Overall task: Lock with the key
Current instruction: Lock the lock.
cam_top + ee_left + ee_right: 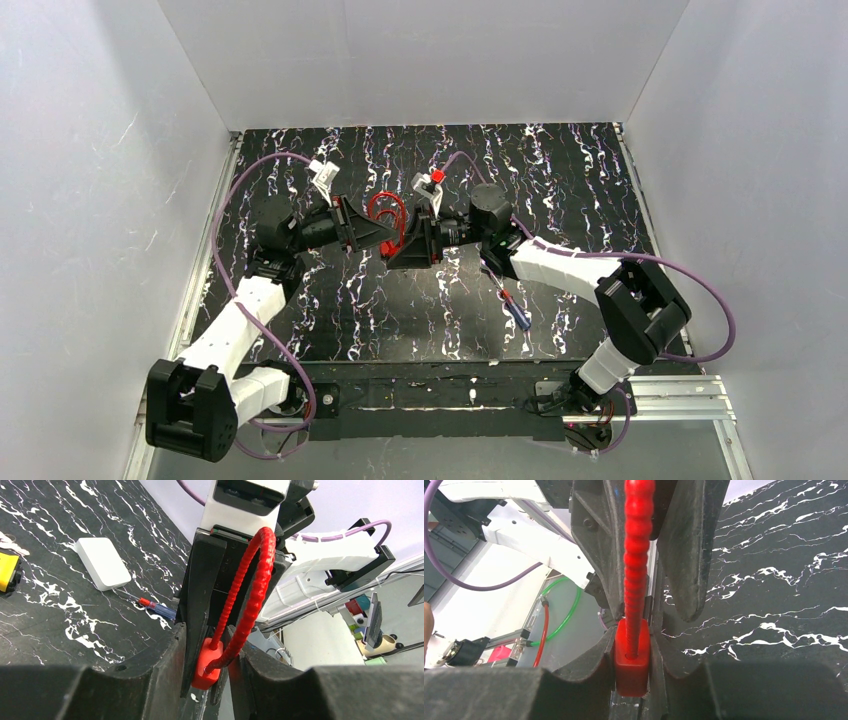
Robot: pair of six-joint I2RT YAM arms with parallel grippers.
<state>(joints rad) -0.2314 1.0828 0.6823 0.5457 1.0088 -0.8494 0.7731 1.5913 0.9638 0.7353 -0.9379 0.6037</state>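
Note:
A red cable lock is held in mid-air between both arms. Its block-shaped body (631, 667) is pinched between the fingers of my right gripper (632, 650), which is shut on it. The ribbed red cable (252, 595) loops up out of the body (202, 672). My left gripper (205, 645) faces the right one and is closed in around the cable ends and the right fingertips; the cable presses on one left finger. From above, the loop (385, 212) stands where the grippers meet. A small silvery piece (10, 544), possibly the key, lies on the table.
A white flat box (102, 562) and a yellow block (7, 570) lie on the black marbled table (560, 180). A blue-handled screwdriver (515, 310) lies under the right forearm. White walls enclose three sides.

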